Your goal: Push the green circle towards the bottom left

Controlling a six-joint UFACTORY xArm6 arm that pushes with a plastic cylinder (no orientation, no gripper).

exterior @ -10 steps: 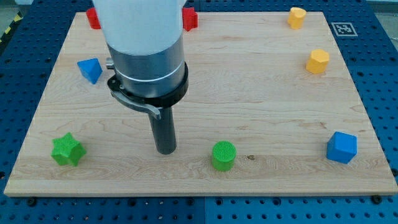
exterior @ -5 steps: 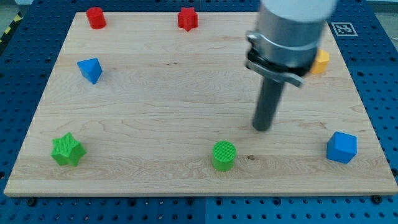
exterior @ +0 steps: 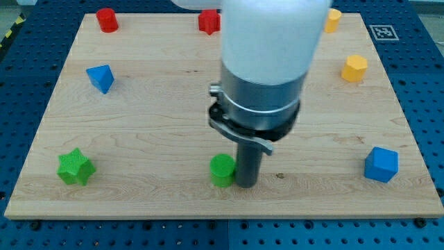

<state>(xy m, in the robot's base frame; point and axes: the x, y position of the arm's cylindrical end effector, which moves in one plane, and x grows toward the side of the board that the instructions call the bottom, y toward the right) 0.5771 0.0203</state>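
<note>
Green circle (exterior: 222, 170) sits near the view's bottom edge of our wooden board (exterior: 139, 125), roughly mid-width, and my tip (exterior: 247, 184) is pressed right up against its right side, touching it as far as we can tell. No pincer on this rig, just a plain dark rod, so nothing opens or grips; it only touches that one block. Off at the bottom left we've got a green star (exterior: 74, 167), and at the bottom right a blue cube (exterior: 381, 164). Further up, a blue pyramid-ish block (exterior: 100, 78) on the left and a yellow block (exterior: 354, 68) on the right. At the far edge: red cylinder (exterior: 106, 19), red star (exterior: 209, 21) and another yellow block (exterior: 332, 19), partly hidden by our arm.
</note>
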